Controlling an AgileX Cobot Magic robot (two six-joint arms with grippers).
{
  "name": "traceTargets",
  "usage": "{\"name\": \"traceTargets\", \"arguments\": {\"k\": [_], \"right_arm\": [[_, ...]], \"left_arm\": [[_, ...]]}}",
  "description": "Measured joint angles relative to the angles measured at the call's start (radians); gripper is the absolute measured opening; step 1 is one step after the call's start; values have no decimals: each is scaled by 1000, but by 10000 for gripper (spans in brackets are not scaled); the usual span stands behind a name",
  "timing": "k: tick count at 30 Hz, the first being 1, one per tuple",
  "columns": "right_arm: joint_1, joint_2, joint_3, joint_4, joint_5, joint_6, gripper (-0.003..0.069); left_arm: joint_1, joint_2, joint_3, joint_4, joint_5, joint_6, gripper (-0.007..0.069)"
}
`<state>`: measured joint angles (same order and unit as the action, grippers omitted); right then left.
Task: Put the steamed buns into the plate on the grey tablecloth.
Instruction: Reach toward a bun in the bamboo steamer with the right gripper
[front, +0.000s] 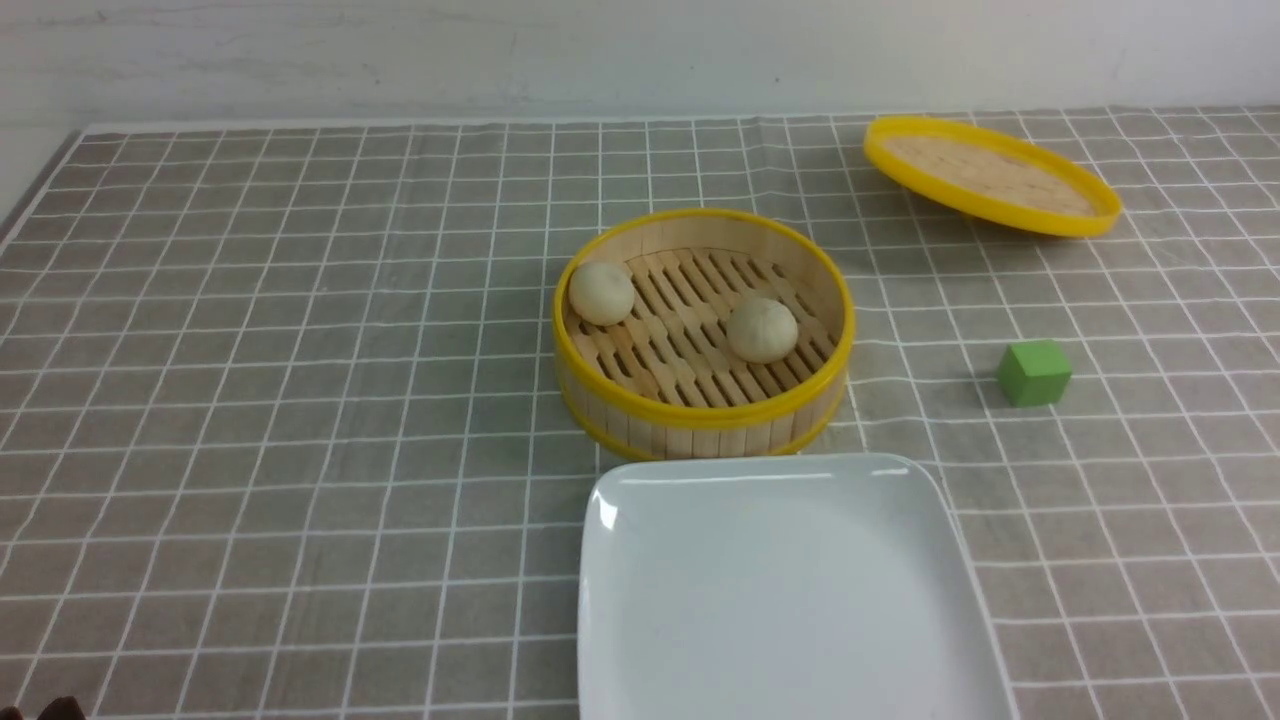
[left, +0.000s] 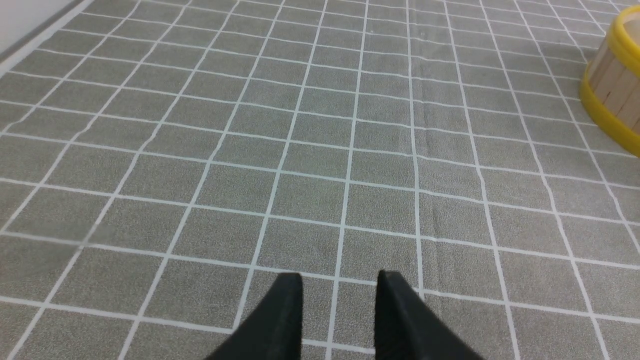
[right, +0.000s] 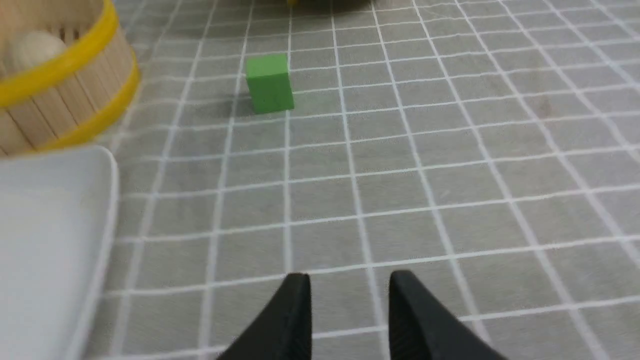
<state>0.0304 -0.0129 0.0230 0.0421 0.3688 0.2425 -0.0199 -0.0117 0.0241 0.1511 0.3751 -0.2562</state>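
The left hand (left: 340, 276) hangs low over the grey tablecloth (front: 300, 400) that covers the tabletop, fingers forward, apart and empty. The right hand (right: 350, 275) is posed the same way, also parted around nothing. The plate (front: 780, 600) lies bare just to the right hand's left. Beyond the plate, ahead of both hands and between them, stands the steamer basket (front: 700, 425). Its lid (front: 990, 180) rests tilted, far ahead of the right hand. The steamed buns (front: 601, 292) sit in the basket, the second steamed bun (front: 762, 329) apart from the first. A green cube (front: 1034, 373) sits ahead of the right hand.
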Motion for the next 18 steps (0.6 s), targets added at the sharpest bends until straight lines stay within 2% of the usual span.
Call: {"name": "traceTargets", "arguments": {"k": [2,8,15,18], "right_arm": [[0,0,2,158,-29,115,240],[0,0,2,408,-54,286,240],[0,0,-11,440,-74,287,213],[0,3,-118,340,-74,225,110]], "left_arm": [[0,0,0,1,0,0,238],[0,0,0,1,0,0,239],[0,0,0,2,0,0,239],[0,0,0,11,0,-1,239]]}}
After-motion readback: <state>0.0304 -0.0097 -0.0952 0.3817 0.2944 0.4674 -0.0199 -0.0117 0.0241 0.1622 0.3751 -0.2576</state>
